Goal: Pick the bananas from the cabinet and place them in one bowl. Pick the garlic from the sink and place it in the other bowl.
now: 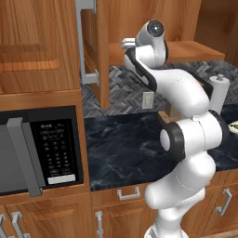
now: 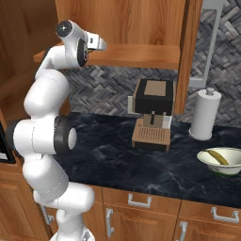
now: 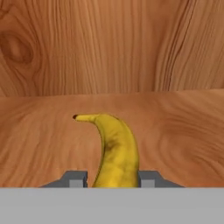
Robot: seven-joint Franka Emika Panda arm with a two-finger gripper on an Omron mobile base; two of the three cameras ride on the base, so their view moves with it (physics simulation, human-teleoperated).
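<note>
A yellow banana [image 3: 114, 148] with a dark tip lies on the wooden shelf [image 3: 183, 131] of the cabinet [image 1: 195, 49], pointing toward the back wall. My gripper [image 3: 113, 179] is open around its near end, one finger tip to each side. In the base views the hand [image 2: 96, 43] reaches in at shelf height past the open cabinet door [image 1: 90, 42]. On the counter at the right stands a cream-white bowl [image 2: 231, 165] with another banana [image 2: 218, 156] lying in it. The garlic and the sink are out of view.
A black-fronted microwave [image 1: 39, 153] sits at the left. On the dark marble counter [image 2: 117, 160] stand a coffee machine [image 2: 153, 113] and a paper towel roll [image 2: 205, 115], both below the cabinet shelf [image 2: 136, 55].
</note>
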